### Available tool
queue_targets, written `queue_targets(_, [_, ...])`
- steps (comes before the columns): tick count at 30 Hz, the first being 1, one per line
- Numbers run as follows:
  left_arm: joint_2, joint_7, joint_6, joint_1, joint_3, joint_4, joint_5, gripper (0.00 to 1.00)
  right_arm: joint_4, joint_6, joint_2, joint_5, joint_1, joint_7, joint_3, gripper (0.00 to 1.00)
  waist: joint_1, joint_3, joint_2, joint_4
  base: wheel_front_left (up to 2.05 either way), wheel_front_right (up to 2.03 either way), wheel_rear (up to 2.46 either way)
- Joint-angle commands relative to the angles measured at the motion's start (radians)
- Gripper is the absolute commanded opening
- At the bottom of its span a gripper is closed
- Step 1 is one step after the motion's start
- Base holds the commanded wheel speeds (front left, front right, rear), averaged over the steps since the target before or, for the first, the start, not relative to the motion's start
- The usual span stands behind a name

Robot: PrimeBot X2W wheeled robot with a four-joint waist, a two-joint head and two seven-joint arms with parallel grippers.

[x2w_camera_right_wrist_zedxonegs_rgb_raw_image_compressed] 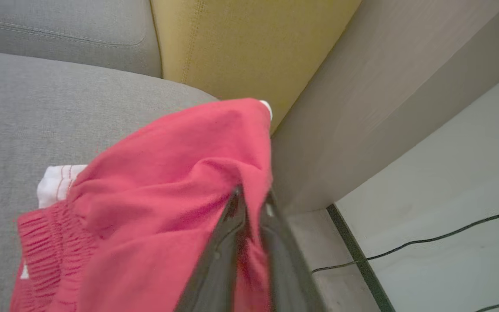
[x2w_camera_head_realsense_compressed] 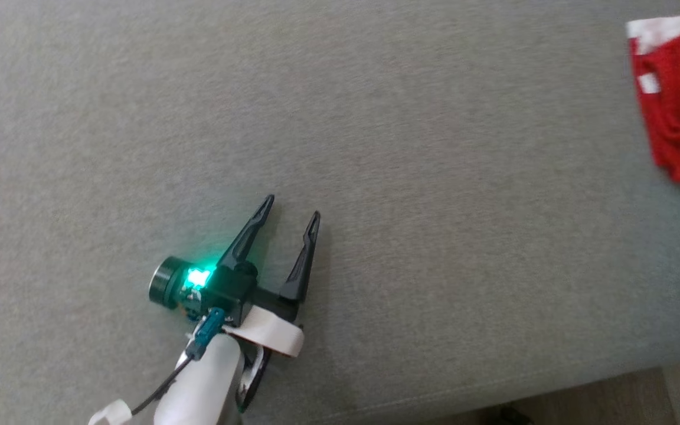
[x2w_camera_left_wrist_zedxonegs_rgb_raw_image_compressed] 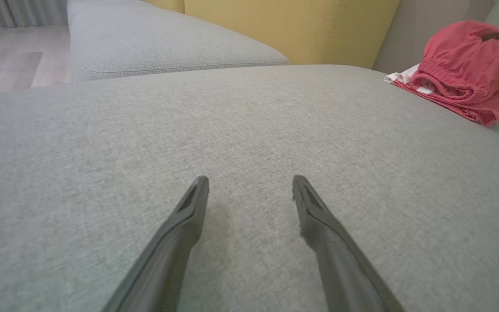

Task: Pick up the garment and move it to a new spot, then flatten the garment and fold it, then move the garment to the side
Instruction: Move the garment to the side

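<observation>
1. Count: I see one red knit garment with white trim [x2w_camera_head_realsense_compressed: 679, 118], two tools, two grey fabric sofa seat cushions [x2w_camera_left_wrist_zedxonegs_rgb_raw_image_compressed: 249, 130] and one yellow back cushion [x2w_camera_right_wrist_zedxonegs_rgb_raw_image_compressed: 241, 43]. Two thin black cables [x2w_camera_right_wrist_zedxonegs_rgb_raw_image_compressed: 427, 238] lie on the pale floor beside the sofa.
2. Garment: it is bunched and creased, with a gathered elastic waistband on the side facing the wrist cameras and a white strip poking out underneath. It sits at the far right end of the near seat cushion, close to the yellow back cushion and the sofa's end panel. Its lower part lies on the cushion and its upper part is pulled up into a hump.
3. Right tool [x2w_camera_right_wrist_zedxonegs_rgb_raw_image_compressed: 251, 199]: the fingers are drawn close together with a fold of the red cloth pinched between them.
4. Left tool [x2w_camera_head_realsense_compressed: 292, 208]: the fingers are spread apart and hold nothing. It sits low over bare grey cushion, well apart from the garment, with the pale forearm coming in from the lower edge of the head view.
</observation>
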Motion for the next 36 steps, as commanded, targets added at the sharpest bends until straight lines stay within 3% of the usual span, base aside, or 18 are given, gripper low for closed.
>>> queue_targets(1, [0.011,-0.004,0.005,-0.012,0.048,-0.013,0.007,1.0,-0.057,-0.001,-0.028,-0.054,0.003,-0.012,-0.055,1.0,-0.0001,0.021,0.0,0.025,0.0,0.0,0.0])
queue_targets(4, [0.011,-0.004,0.01,-0.013,0.06,-0.016,0.007,1.0,-0.101,-0.001,0.008,-0.114,0.015,-0.074,-0.157,1.0,-0.0001,0.008,0.0,0.033,0.0,0.0,0.0])
queue_targets(8, [0.011,-0.004,0.027,0.001,0.082,-0.021,0.001,1.0,-0.119,-0.001,0.109,-0.135,0.005,-0.138,-0.17,1.0,-0.0001,-0.032,0.0,0.039,0.0,0.0,0.0])
queue_targets(13, [0.011,-0.004,0.059,0.032,0.118,-0.028,-0.015,1.0,-0.24,-0.001,0.278,-0.05,0.06,-0.148,-0.071,1.0,-0.0001,-0.1,0.0,0.062,0.0,0.0,0.0])
queue_targets(18, [0.01,-0.004,0.083,0.062,0.155,-0.022,-0.029,1.0,-0.357,-0.001,0.35,0.078,0.193,-0.149,0.075,1.0,-0.0001,-0.161,0.0,0.089,0.0,0.0,0.0])
queue_targets(26, [0.01,-0.004,0.106,0.123,0.226,0.001,-0.032,1.0,-0.443,-0.001,0.383,0.269,0.444,-0.149,0.238,1.0,-0.0001,-0.263,0.0,0.162,0.0,0.0,0.0])
queue_targets(36, [0.01,-0.004,0.12,0.187,0.278,0.011,-0.033,1.0,-0.492,-0.001,0.383,0.442,0.602,-0.149,0.323,1.0,-0.0001,-0.344,0.0,0.204,0.0,0.0,0.0])
